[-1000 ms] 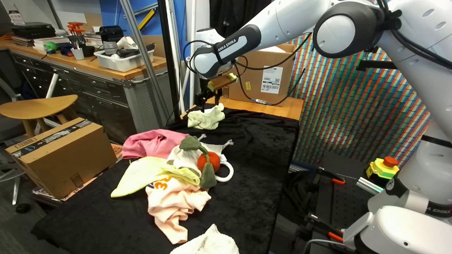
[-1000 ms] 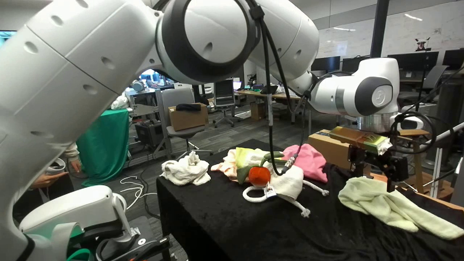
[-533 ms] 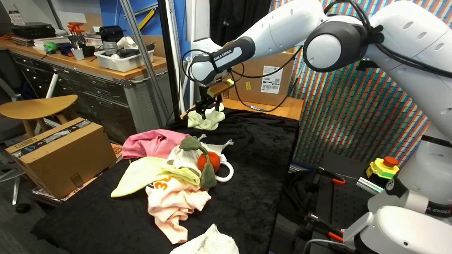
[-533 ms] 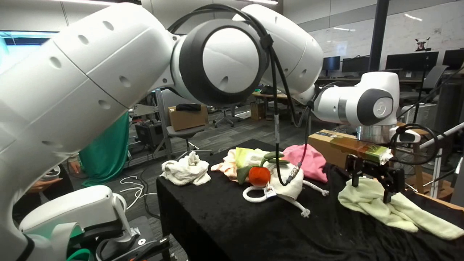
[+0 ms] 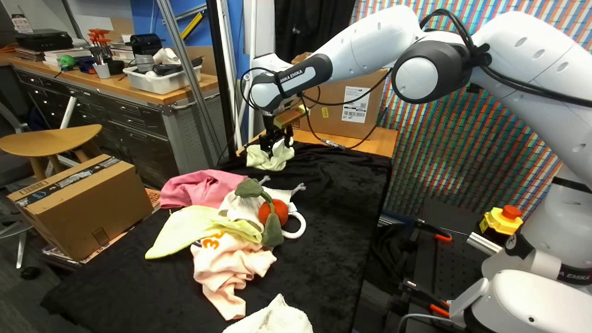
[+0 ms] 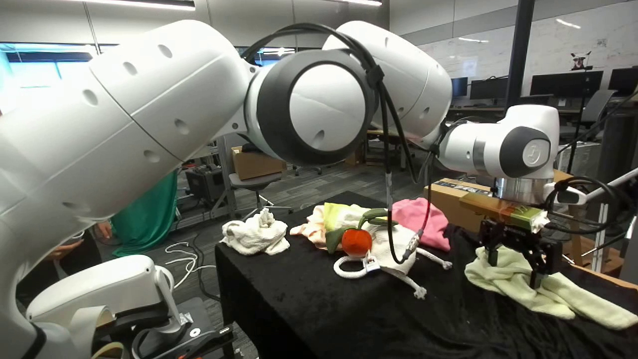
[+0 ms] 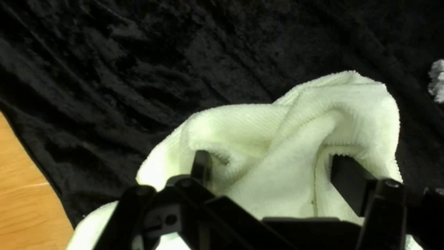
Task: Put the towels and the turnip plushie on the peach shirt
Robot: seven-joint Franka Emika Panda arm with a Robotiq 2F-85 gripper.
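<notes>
On the black-draped worktop (image 5: 323, 259), the claw (image 7: 271, 159) has sunk into the pale green towel (image 6: 554, 296), fingers (image 7: 350, 180) wide apart, gripping nothing yet. Picking it up seems next.

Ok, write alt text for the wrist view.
An open black pincer straddles folds of a crumpled pale yellow-green towel lying on black cloth. A wooden surface shows at lower left, a white tuft at the right edge.

Pale green towel (image 7: 284, 180): one. Yellow towel (image 5: 180, 229): one. White towel (image 6: 255, 234): one. Peach shirt (image 5: 233, 263): one. Turnip plushie (image 6: 356, 243): one. White rope loop (image 5: 303, 225): one. Knotted cord ends (image 6: 447, 265): two. Pink cloth (image 5: 201, 187): one. Robot arm (image 5: 363, 48): one. Gripper (image 7: 272, 166): one. Gripper fingers (image 7: 351, 184), wrist view: two. Wooden stool (image 5: 51, 138): one. Red stop button (image 5: 511, 212): one.
</notes>
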